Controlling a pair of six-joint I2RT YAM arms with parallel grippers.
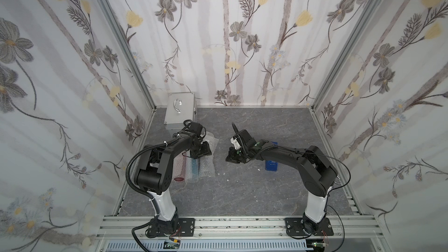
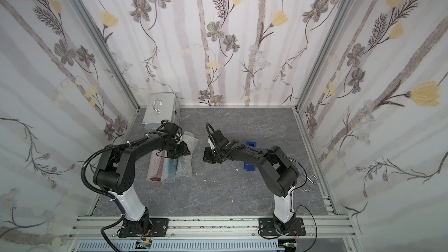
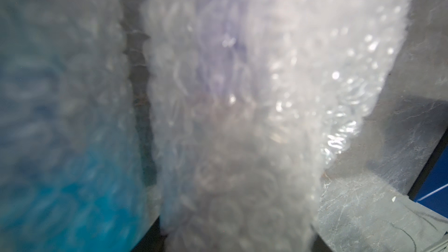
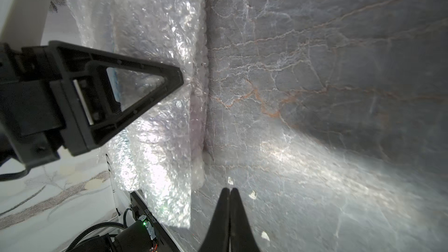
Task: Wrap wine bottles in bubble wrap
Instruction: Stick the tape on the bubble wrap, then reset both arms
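Three bubble wrap bundles lie side by side on the grey table at the left. The red bottle's base (image 1: 179,179) shows at one end, and the blue bottle (image 1: 194,168) shows through its wrap (image 3: 60,190). A purple tint shows inside the middle bundle (image 3: 218,69) in the left wrist view. My left gripper (image 1: 202,152) is down on this bundle's bubble wrap (image 4: 164,44), jaws on either side and closed on it. To the right, apart from the wrap, my right gripper (image 4: 229,190) hovers over bare table, shut and empty.
A silver metal case (image 1: 180,111) stands at the back left against the wall. A blue box (image 1: 271,166) sits under my right arm. Small white scraps (image 4: 252,195) lie on the table. Patterned walls close in three sides.
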